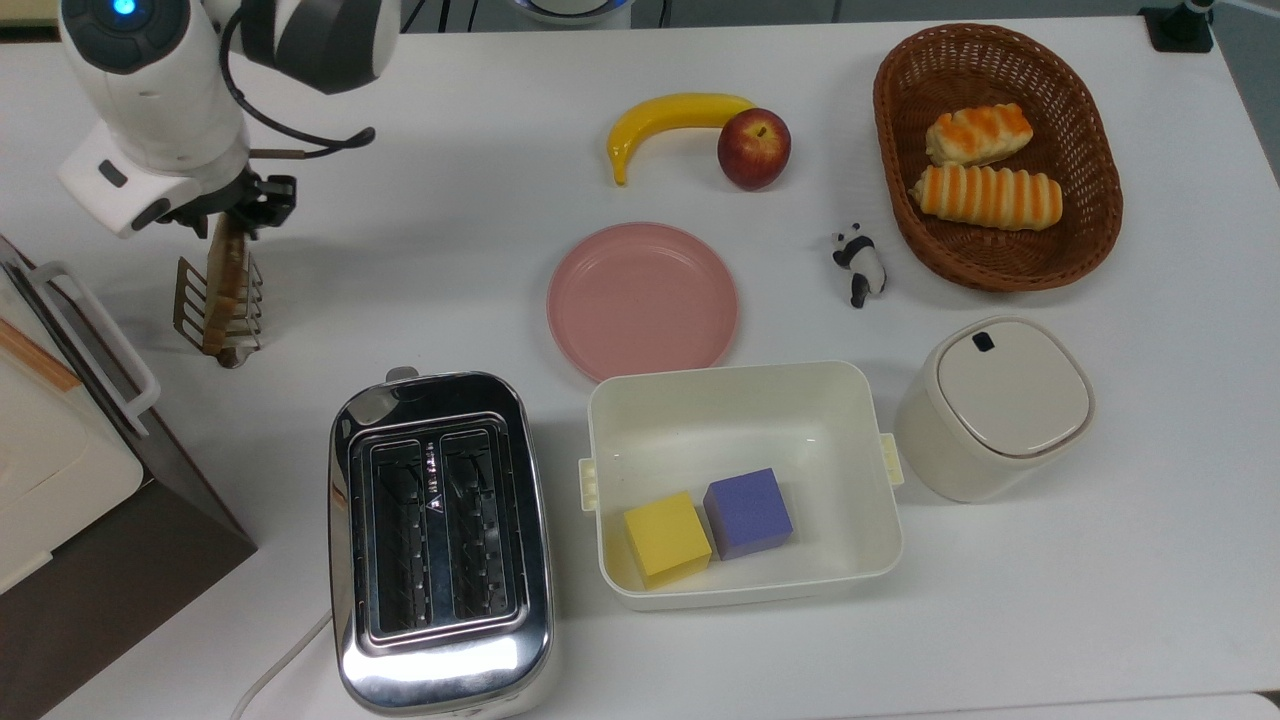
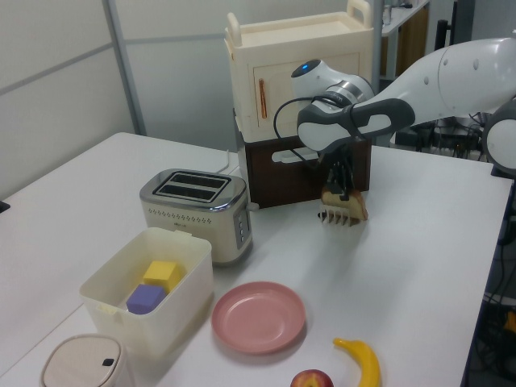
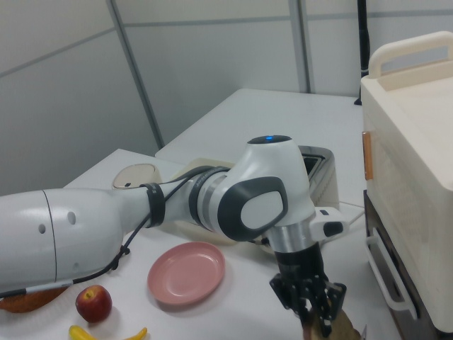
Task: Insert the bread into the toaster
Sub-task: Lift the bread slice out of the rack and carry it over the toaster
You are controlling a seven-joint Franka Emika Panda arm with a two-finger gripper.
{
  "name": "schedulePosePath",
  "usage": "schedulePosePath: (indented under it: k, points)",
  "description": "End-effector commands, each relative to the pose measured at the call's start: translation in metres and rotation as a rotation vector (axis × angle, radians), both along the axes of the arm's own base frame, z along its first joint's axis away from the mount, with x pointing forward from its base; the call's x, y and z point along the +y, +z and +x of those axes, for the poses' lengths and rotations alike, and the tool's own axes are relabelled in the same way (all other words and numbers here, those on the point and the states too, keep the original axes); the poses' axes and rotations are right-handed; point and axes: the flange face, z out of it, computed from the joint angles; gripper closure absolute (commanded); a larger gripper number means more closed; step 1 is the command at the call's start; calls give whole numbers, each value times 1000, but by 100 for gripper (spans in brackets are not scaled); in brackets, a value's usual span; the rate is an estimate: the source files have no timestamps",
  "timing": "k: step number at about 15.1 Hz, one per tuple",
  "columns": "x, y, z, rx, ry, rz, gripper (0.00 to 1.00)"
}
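At the top view's upper left, the gripper [image 1: 238, 215] is closing its fingers on the top edge of the bread [image 1: 225, 285], which stands upright in a small rack [image 1: 200, 310] for easy lifting, well apart from the toaster [image 1: 440, 540] lower on the desk [image 1: 1050, 600].

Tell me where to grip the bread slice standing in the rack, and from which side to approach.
Grip the bread by its top crust edge, coming straight down from above. It stands on edge in the wire rack, so only the top edge is free; the end effector is already there.
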Motion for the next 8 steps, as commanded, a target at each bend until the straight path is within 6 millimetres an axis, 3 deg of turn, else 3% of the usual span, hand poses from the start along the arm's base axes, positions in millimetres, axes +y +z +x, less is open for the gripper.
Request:
schedulePosePath:
  k: [1, 5, 8]
  points:
    - [-16, 5, -7, -3, 58, -15, 75]
    - [-17, 34, -3, -47, 51, -26, 99]
    - [-8, 74, -6, -109, 39, -12, 100]
